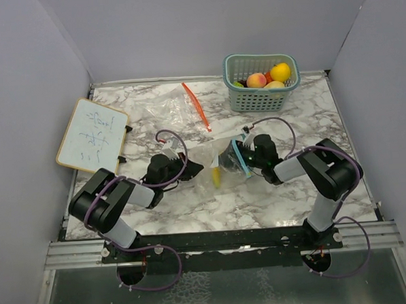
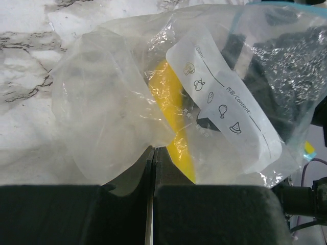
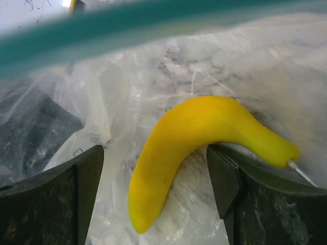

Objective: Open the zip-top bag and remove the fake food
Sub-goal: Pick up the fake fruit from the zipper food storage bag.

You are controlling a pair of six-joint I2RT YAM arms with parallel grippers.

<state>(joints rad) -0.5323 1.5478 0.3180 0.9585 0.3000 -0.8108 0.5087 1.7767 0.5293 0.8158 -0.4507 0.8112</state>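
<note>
A clear zip-top bag (image 1: 220,158) lies mid-table with a yellow banana (image 1: 216,176) inside. My left gripper (image 1: 197,168) is shut, its tips pinching the bag's film (image 2: 117,112) at the left end; the banana (image 2: 173,112) shows through the plastic just past my left gripper's tips (image 2: 154,149). My right gripper (image 1: 241,158) is inside the bag's mouth, open, with the fingers on either side of the banana (image 3: 204,127) and not touching it; the right gripper (image 3: 155,153) sits under the teal zip strip (image 3: 127,25). Other toy fruits, a peach (image 1: 256,80) and a yellow one (image 1: 280,71), lie in the basket.
A teal mesh basket (image 1: 231,89) stands at the back right. A second clear bag with a red zip (image 1: 195,105) lies at the back centre. A whiteboard (image 1: 92,135) lies at the left edge. White walls enclose the marble table (image 1: 273,196).
</note>
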